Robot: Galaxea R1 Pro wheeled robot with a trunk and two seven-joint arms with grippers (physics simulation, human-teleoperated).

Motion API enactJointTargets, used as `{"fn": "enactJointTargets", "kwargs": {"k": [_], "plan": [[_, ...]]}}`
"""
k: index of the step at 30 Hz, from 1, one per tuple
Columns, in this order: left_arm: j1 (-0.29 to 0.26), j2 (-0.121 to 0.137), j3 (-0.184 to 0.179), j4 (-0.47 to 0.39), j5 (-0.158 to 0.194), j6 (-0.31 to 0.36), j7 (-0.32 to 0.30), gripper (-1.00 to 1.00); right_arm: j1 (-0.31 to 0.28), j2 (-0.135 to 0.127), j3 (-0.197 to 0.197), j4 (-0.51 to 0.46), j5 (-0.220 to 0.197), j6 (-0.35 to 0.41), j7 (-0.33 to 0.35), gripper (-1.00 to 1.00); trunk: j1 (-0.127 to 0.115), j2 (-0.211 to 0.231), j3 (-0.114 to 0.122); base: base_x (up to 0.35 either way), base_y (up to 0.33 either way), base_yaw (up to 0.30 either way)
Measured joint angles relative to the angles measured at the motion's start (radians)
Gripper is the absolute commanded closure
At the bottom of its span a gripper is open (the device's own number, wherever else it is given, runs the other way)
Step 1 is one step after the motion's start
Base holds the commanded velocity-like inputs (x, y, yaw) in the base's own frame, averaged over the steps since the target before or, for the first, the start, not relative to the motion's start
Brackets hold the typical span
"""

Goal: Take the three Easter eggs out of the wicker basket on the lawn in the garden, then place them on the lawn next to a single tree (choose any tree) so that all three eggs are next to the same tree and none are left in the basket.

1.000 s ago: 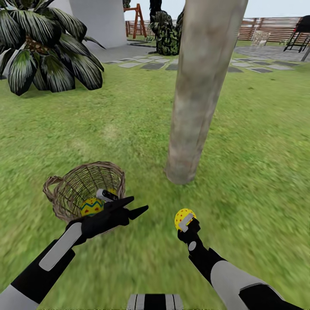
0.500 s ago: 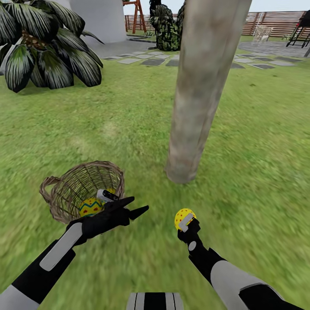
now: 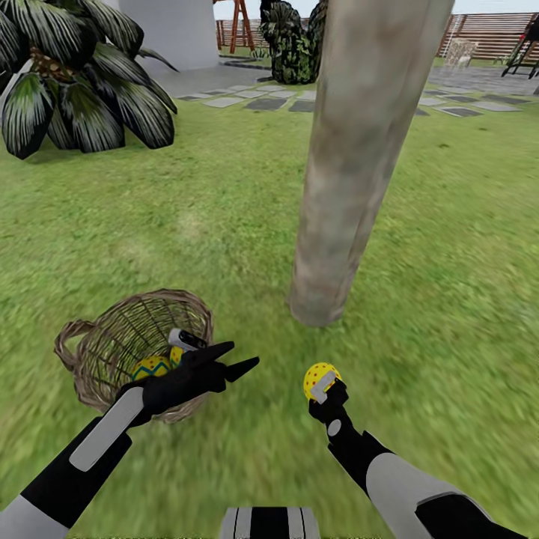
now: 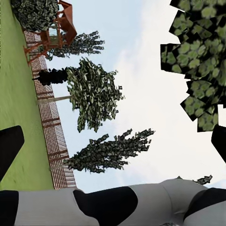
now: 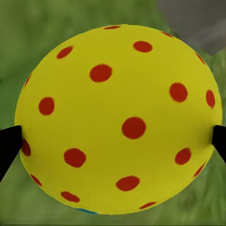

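The wicker basket (image 3: 135, 348) sits on the lawn (image 3: 224, 209) at the lower left of our head view, standing upright, its open top seen from above, its loop handle on the left side. Inside it we see a yellow egg with a blue zigzag band (image 3: 152, 367), with a sliver of another yellow egg (image 3: 177, 353) just beside it. Our left hand (image 3: 228, 361) hovers at the basket's right rim, its 2 dark fingers spread apart and holding nothing; in the left wrist view the camera looks out at sky, trees and the slatted fence (image 4: 52, 127). Further right, the thick grey-beige tree (image 3: 352, 165) rises from the grass. Near its base, our right hand (image 3: 323, 383) is clamped on a yellow egg with red dots (image 3: 320, 379), and the right wrist view shows the dotted egg (image 5: 120, 120) pinched between 2 black fingertips (image 5: 8, 146).
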Motion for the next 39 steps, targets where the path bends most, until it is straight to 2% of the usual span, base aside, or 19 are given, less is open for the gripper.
{"fn": "enactJointTargets", "kwargs": {"k": [11,12,14,15,17,34,39], "plan": [[0.0,0.0,0.0,0.001,0.0,0.0,0.0,-1.0,0.0,0.001,0.001,-0.022,-0.007,0.0,-0.002,1.0,0.005,-0.003,-0.043,0.0,0.0,0.0],[0.0,0.0,0.0,0.001,0.0,0.0,0.0,-1.0,0.0,0.001,0.001,-0.025,-0.025,0.0,-0.002,1.0,0.005,-0.003,-0.043,0.0,0.0,0.0],[0.0,0.0,0.0,0.001,0.0,0.0,0.0,-1.0,0.0,-0.001,0.003,-0.03,-0.125,0.004,-0.001,1.0,0.005,-0.003,-0.043,0.0,0.0,0.0],[0.0,0.0,0.0,0.001,0.0,0.0,0.0,-1.0,0.0,-0.002,0.003,-0.032,-0.151,0.004,-0.001,1.0,0.005,-0.003,-0.046,0.0,0.0,0.0],[0.0,0.0,-0.001,0.001,0.0,0.001,0.0,-1.0,0.0,-0.003,0.004,-0.033,-0.166,0.005,-0.001,1.0,0.006,-0.003,-0.054,0.0,0.0,0.0],[0.0,0.0,-0.001,0.001,0.0,0.001,0.0,-1.0,0.0,-0.003,0.004,-0.035,-0.173,0.008,-0.001,1.0,0.011,-0.006,-0.093,0.0,0.0,0.0],[0.0,-0.001,-0.002,0.0,0.0,0.002,0.0,-1.0,-0.001,-0.004,0.006,-0.061,-0.167,0.008,-0.003,1.0,0.013,-0.007,-0.112,0.0,0.0,0.0]]}}
